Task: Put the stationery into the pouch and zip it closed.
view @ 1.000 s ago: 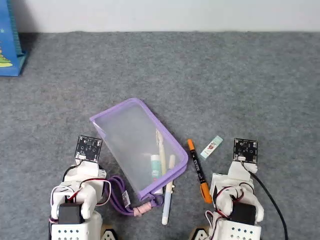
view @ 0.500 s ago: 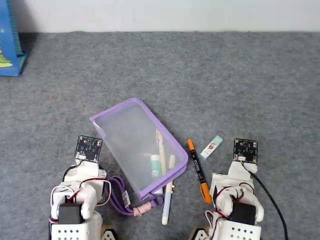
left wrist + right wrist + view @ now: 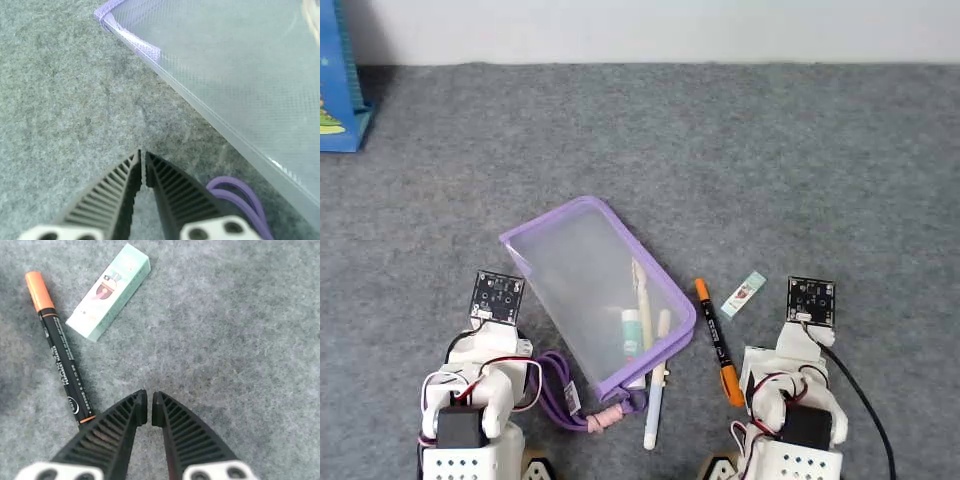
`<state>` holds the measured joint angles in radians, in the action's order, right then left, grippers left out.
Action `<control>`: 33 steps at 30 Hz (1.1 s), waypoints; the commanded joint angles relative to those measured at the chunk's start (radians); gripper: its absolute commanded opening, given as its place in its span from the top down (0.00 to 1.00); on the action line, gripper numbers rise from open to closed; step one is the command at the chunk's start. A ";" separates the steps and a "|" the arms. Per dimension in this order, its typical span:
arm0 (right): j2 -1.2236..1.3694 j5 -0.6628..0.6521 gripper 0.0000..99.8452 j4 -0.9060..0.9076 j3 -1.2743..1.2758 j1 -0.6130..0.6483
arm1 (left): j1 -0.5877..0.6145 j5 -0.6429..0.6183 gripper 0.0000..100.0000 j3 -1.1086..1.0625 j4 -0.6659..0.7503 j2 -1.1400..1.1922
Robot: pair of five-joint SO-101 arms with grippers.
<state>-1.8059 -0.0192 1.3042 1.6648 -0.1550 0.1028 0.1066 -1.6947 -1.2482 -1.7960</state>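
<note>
Nothing has moved over the last second: both arms sit parked at the near edge of the tabletop (image 3: 770,150) exactly as before, and every item lies where it lay, so the task has made no headway in that time and, as I judge it, the picking up has yet to begin. The left pincer (image 3: 144,167) has its ribbed black jaws pressed together, empty, hanging over bare grey felt just beside the pouch (image 3: 582,270). The right pincer (image 3: 149,407) is likewise drawn together with only a hairline gap, holding nothing, near the marker (image 3: 64,360). The pouch is a flat, soft rectangle of clear, finely gridded plastic bound in purple fabric tape, lying at a slant between the two arms, with a looped purple cord (image 3: 552,385) trailing from its near corner. A cream pen (image 3: 641,290) and a small tube (image 3: 631,335) show through its wall. A white pen (image 3: 655,405) lies across its purple edge; whether its tip is inside I cannot tell. The marker is a slim black cylinder with an orange cap, apart from the pouch on the felt, and beside it rests a small mint-green box (image 3: 109,292) with crisp edges. The tabletop covering is a coarse, matted grey.
</note>
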 commanded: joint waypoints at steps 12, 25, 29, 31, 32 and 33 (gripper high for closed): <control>-0.008 -0.008 0.97 0.005 0.018 -0.001 | -0.008 0.005 0.99 0.012 -0.002 -0.008; -0.008 -0.003 0.97 0.005 0.018 -0.002 | -0.104 0.006 0.99 0.012 -0.005 -0.008; -0.008 -0.003 0.97 0.005 0.018 0.021 | -0.104 0.006 0.99 0.012 -0.005 -0.008; -0.008 -0.003 0.97 0.005 0.018 0.038 | -0.104 0.006 0.98 0.012 -0.005 -0.008; -0.008 -0.003 0.97 0.005 0.018 0.044 | -0.104 0.006 0.98 0.012 -0.005 -0.009; -0.008 -0.003 0.97 0.005 0.018 0.053 | -0.104 0.008 0.98 0.012 -0.005 -0.009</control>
<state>-1.8059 -0.0176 1.3042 1.6648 -0.1227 0.0046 0.1066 -1.6947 -1.2482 -1.7960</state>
